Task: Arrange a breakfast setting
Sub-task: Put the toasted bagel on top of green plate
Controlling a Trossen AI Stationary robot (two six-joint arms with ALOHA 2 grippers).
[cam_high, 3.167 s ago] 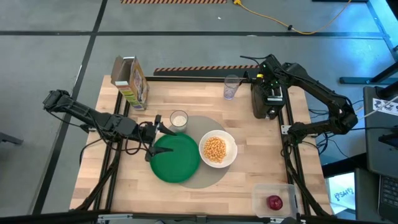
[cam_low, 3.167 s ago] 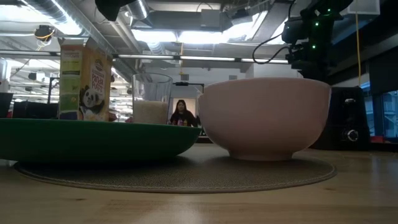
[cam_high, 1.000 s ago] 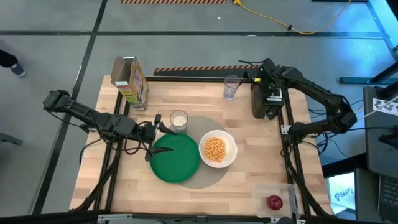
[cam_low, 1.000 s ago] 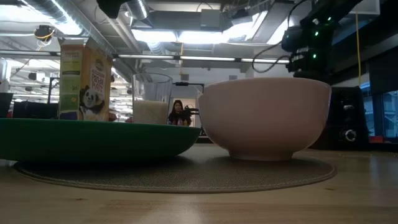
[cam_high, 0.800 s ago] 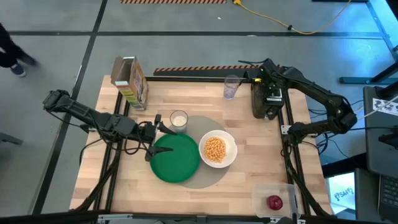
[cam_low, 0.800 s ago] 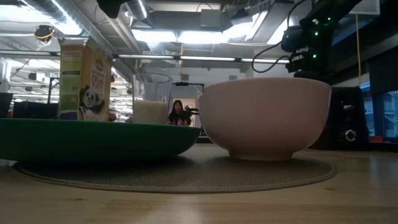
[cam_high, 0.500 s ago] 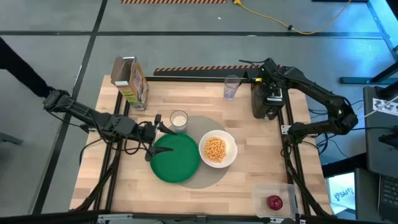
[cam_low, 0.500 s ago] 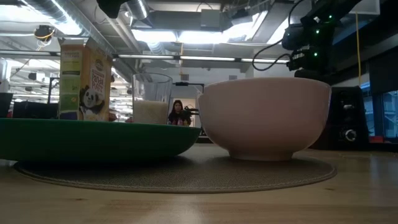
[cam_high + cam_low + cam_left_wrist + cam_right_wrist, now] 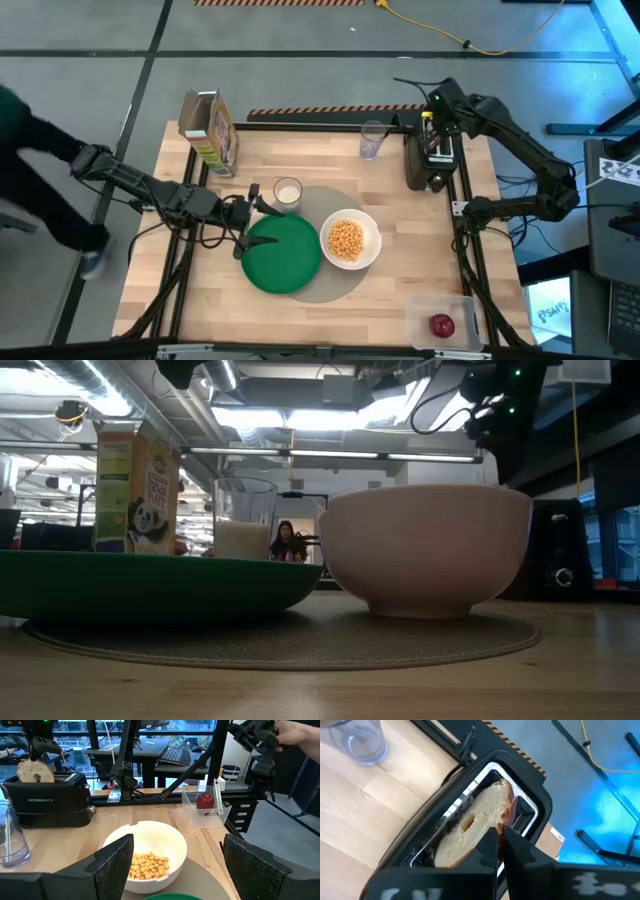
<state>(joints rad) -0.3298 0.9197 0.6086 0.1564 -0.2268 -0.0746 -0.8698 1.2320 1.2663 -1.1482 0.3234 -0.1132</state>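
Note:
The pale bagel (image 9: 470, 822) stands on edge in the slot of the black toaster (image 9: 425, 165) at the table's far right; it also shows in the left wrist view (image 9: 32, 771). My right gripper (image 9: 500, 840) is shut on it from above. My left gripper (image 9: 248, 228) is open at the left rim of the green plate (image 9: 283, 255), which lies on the grey mat (image 9: 330, 288) beside the white bowl (image 9: 349, 240) of cereal. The milk glass (image 9: 288, 192) stands behind the plate. The red apple (image 9: 442, 325) lies in a clear tub. No spoon shows. My right gripper pinches the bagel's upper edge (image 9: 506, 815) between its two fingers, coming from above and pointing down. The bagel stands upright on edge, most of it above the toaster's top, its lower part in the slot (image 9: 427, 851).
A cereal box (image 9: 210, 132) stands at the far left and an empty glass (image 9: 372, 140) at the far middle. The clear tub (image 9: 440, 302) sits at the near right corner. A person (image 9: 40, 170) walks on the floor left of the table.
My right gripper has shut and gone up over the toaster. A person has come into the high view at the table's left side.

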